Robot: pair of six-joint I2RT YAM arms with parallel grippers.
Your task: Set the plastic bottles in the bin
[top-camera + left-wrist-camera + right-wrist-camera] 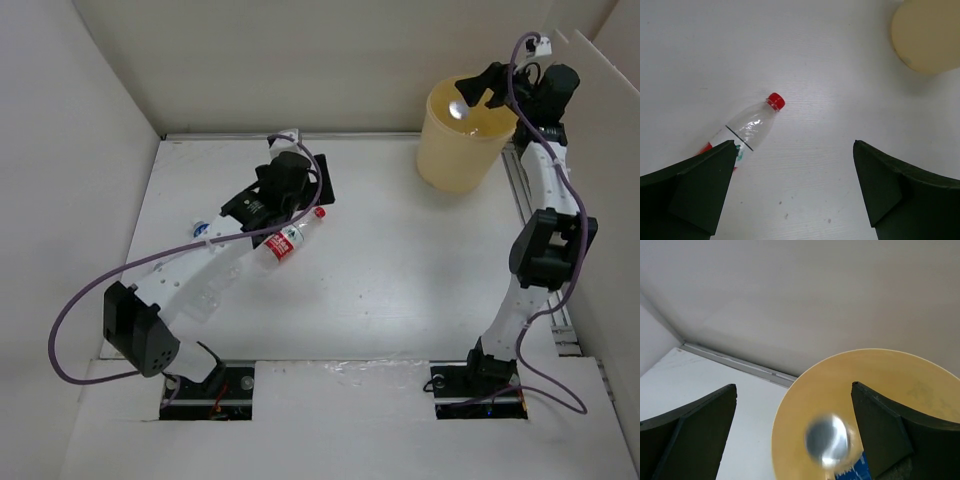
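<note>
The red-capped, red-labelled bottle [285,242] lies on its side on the table, just below my left gripper [300,200]. In the left wrist view this bottle [752,127] lies partly behind the left fingertip, and my left gripper [795,145] is open and empty above bare table. My right gripper [478,92] hovers over the pale yellow bin [455,160]. In the right wrist view it [794,386] is open, and a blurred blue-labelled bottle [829,441] is dropping into the bin.
One bottle [203,227] with a bit of blue peeks out left of the left arm. White walls enclose the table; the bin stands in the back right corner and shows in the left wrist view [930,35].
</note>
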